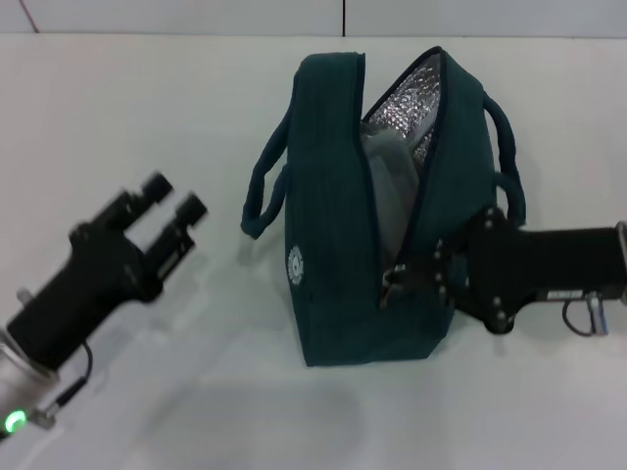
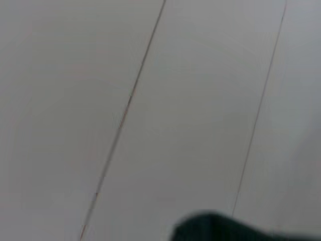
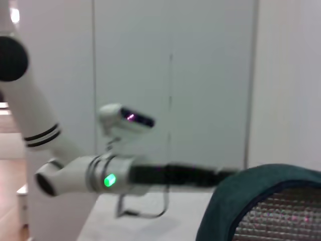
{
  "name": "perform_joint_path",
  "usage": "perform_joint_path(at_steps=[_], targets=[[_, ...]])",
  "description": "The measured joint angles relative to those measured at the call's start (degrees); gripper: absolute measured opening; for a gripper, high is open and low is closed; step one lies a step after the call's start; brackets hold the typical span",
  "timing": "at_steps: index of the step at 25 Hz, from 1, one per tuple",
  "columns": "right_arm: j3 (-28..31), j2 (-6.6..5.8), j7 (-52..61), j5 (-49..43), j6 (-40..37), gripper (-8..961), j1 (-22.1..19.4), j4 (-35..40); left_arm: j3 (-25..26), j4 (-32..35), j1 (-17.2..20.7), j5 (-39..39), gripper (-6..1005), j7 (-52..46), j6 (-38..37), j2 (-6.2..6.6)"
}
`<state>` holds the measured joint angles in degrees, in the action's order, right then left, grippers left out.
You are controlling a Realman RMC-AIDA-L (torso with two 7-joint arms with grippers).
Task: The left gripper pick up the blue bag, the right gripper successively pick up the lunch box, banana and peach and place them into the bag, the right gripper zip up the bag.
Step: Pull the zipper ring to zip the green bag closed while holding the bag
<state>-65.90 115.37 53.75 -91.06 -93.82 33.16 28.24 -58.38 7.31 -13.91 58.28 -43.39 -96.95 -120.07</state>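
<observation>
Right pincer (image 1: 407, 277) apparently pinching zipper; blue bag (image 1: 338, 294) foil-lined.

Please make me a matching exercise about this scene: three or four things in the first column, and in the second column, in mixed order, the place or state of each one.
Things:
1. blue bag
2. left gripper
3. right gripper
4. foil lining

Places or states:
A. at the zipper, on the near end of the bag
B. lies on the white table, zipper partly open
C. silver, visible through the opening at the far end
D. apart from the bag on the robot's left, fingers spread, holding nothing

Pairs: 1-B, 2-D, 3-A, 4-C
</observation>
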Motion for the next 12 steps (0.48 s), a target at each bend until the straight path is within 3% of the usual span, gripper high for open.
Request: perform_joint_path(at_steps=[9, 12], targets=[[1.58, 0.11, -0.81, 1.25, -0.31, 19, 0.14, 0.00, -12.36, -2.21, 1.16, 0.20, 489, 9.33, 0.64, 0.26], [1.48, 0.13, -0.84, 1.25, -0.32, 19, 0.22, 0.02, -17.97, -1.91, 0.31, 0.22, 489, 10.25, 0.70, 0.37]])
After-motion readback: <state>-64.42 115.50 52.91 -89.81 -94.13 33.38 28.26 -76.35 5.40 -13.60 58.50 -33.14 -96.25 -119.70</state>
